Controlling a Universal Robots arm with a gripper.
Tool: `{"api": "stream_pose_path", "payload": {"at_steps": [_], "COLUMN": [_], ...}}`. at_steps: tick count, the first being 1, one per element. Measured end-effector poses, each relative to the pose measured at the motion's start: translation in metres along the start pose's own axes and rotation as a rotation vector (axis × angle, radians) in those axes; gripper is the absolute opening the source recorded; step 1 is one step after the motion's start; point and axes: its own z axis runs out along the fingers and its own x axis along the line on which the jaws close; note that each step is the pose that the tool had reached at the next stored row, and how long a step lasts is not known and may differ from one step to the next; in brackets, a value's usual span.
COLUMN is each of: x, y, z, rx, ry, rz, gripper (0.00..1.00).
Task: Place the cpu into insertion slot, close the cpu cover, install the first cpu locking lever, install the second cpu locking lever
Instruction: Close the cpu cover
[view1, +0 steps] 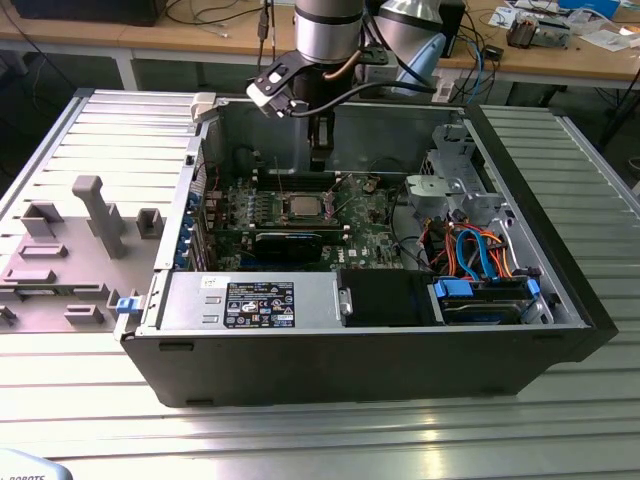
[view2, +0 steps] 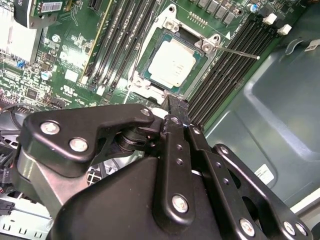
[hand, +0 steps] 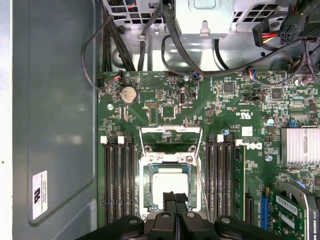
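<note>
1. The cpu (hand: 167, 181) lies flat in the insertion slot (hand: 147, 192) on the green motherboard (hand: 165, 105).
2. It is likely light, stiff and smooth-topped, with fragile pins beneath, so opposite edges suit gripping best.
3. The hand (hand: 175, 198) hovers just above it, narrow, holding nothing.
4. 2 thin locking levers jut free beside the slot.
</note>
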Motion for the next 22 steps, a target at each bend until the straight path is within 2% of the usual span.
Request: {"api": "stream_pose_path", "payload": {"at_steps": [11, 13, 22], "x": [0.0000, 0.0000, 0.0000], "y": [0.0036, 0.0062, 0.0065], "z": [0.0000, 0.0001, 0.0001], "rx": [0.0000, 0.0000, 0.0000], "ry": [0.0000, 0.0000, 0.0000], "rz": [0.000, 0.000, 0.000], "gripper": [0.11, 0.11, 0.11]}}
